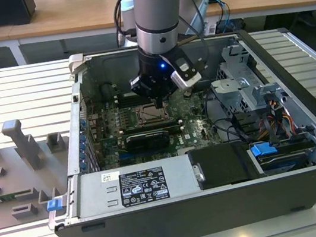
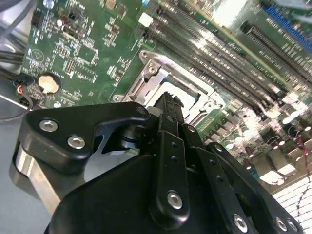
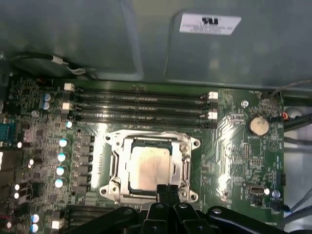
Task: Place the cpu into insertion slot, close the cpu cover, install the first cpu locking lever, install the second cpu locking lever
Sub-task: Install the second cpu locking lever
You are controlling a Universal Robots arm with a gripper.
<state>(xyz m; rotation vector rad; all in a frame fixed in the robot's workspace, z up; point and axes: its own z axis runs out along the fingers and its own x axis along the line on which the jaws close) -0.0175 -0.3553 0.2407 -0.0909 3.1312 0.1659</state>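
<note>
The arm reaches straight down into the open computer case [image 1: 93, 165], jaws [image 3: 167, 187] pressed together just over the insertion slot [image 3: 151, 165], where the cpu [image 3: 150, 167] lies framed by the cpu cover [image 3: 116, 168]

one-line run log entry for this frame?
pincer: at socket edge | cpu: seated in insertion slot | cpu cover: closed

Matt metal cpu [image 3: 150, 167], shiny metal cpu cover [image 3: 150, 141].
</note>
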